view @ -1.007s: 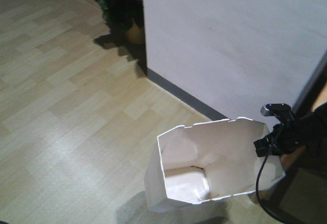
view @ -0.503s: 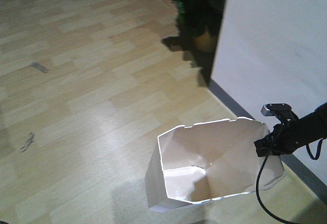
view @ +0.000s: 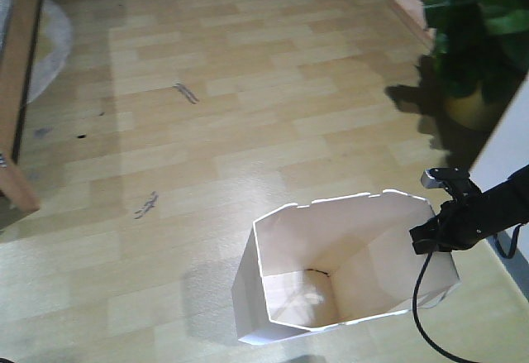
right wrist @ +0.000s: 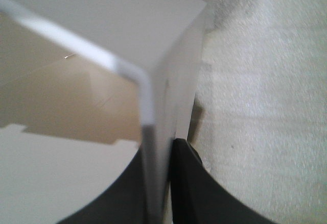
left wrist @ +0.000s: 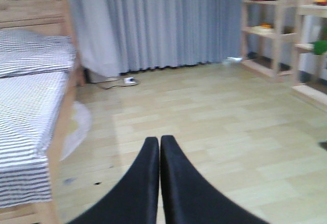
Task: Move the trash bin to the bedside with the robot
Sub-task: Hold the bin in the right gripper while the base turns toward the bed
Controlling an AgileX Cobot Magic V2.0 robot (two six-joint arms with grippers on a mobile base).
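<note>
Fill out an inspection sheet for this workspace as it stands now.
Surface: pale wood-plank floor with dark scuff marks.
Job's things: white trash bin upright and empty held up off the floor; bed off to the left, not beside the bin.
Clutter: a pale round rug by the bed and a power strip at the curtain foot.
Grippers: right gripper has its jaws shut on the bin's rim wall; left gripper is shut, holding nothing.
Cables: black cable hangs from the right arm past the bin; a lead lies at the curtain foot.
Surroundings: potted plant, grey curtain, wooden shelves.
</note>
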